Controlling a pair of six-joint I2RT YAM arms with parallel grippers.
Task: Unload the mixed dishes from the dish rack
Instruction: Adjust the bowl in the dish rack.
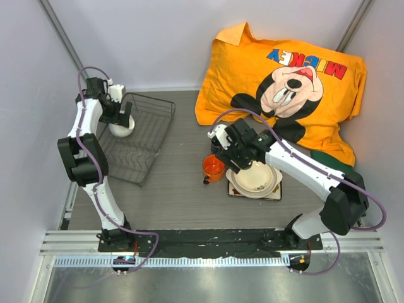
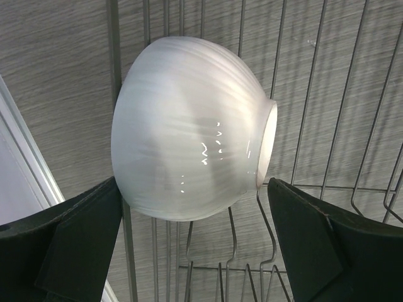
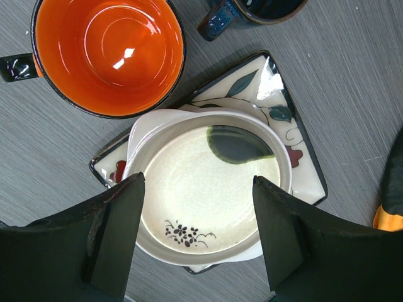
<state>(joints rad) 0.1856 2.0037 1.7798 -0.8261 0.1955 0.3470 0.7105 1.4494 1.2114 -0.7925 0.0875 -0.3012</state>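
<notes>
Left pincer (image 2: 195,214), spread wide (nothing gripped), flanks the small white bowl (image 1: 123,130) at upper left; lower, centre, close gently. Right pincer (image 3: 198,214) hangs released.

A grey wood-grain table (image 1: 183,189) fills the middle of the scene, closed in by plain pale lilac-grey walls on the left (image 1: 25,126), far (image 1: 164,38) and right (image 1: 385,126) sides. A slanting metal pole (image 1: 63,33) stands in the far left corner and another (image 1: 353,24) in the far right. An orange Mickey Mouse pillow (image 1: 252,69) lies at the far right. Aluminium rails (image 1: 69,243) and a white toothed strip (image 1: 208,261) line the near edge. The light is soft and even.
</notes>
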